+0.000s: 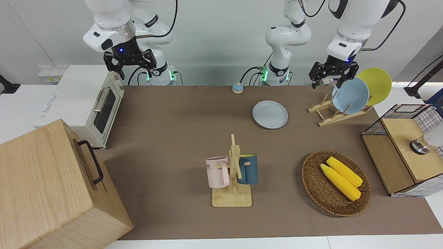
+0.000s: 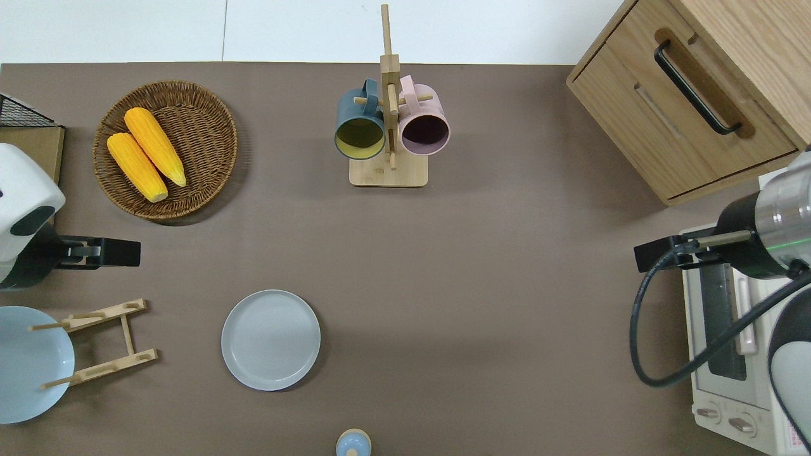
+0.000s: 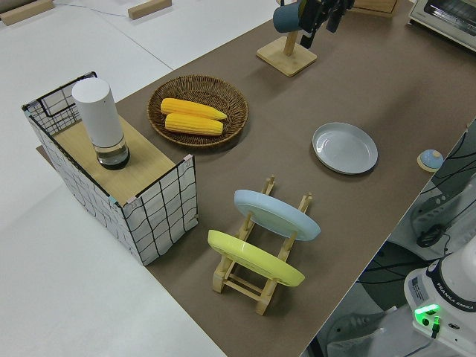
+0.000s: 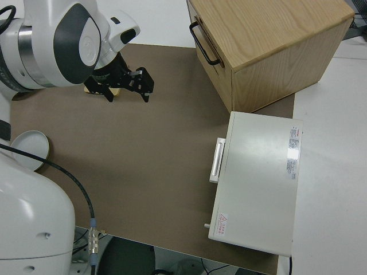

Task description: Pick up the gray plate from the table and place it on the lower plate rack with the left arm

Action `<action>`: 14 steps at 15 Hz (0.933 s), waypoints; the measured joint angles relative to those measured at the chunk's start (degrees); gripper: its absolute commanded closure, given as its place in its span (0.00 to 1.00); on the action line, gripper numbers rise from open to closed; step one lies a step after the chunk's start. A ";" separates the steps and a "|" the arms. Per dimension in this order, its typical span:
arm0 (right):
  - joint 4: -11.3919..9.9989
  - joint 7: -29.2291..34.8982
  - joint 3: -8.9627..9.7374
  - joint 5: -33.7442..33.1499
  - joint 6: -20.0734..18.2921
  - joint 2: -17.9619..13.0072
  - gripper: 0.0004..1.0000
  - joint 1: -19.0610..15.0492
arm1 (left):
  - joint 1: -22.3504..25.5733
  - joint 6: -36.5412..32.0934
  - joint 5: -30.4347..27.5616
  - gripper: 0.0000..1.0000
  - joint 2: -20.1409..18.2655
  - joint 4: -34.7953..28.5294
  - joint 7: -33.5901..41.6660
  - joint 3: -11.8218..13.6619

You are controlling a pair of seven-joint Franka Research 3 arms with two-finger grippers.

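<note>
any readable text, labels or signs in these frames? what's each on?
"FRANKA" plus a smaller second word: left arm base, second word too small to read.
Pink mug: dark lettering, blurred.
Toaster oven: red warning triangle and label strips on top; side print in front view; all too small.

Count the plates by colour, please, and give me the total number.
Gray: 1, the gray plate lying flat on the table.
Sky-blue: 1, the blue plate standing in the plate rack.
Yellow: 1, the yellow plate in the same rack.
Total: 3 plates.
</note>
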 measured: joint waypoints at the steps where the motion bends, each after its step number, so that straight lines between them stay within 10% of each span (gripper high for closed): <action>1: 0.00 0.00 0.00 0.00 0.00 0.00 0.01 0.00 | 0.01 -0.24 0.00 0.00 0.00 0.00 -0.02 0.00; 14: 0.00 0.00 0.00 0.00 0.00 0.00 0.01 0.00 | 0.04 -1.96 -1.11 0.00 -0.14 -0.07 -0.10 0.61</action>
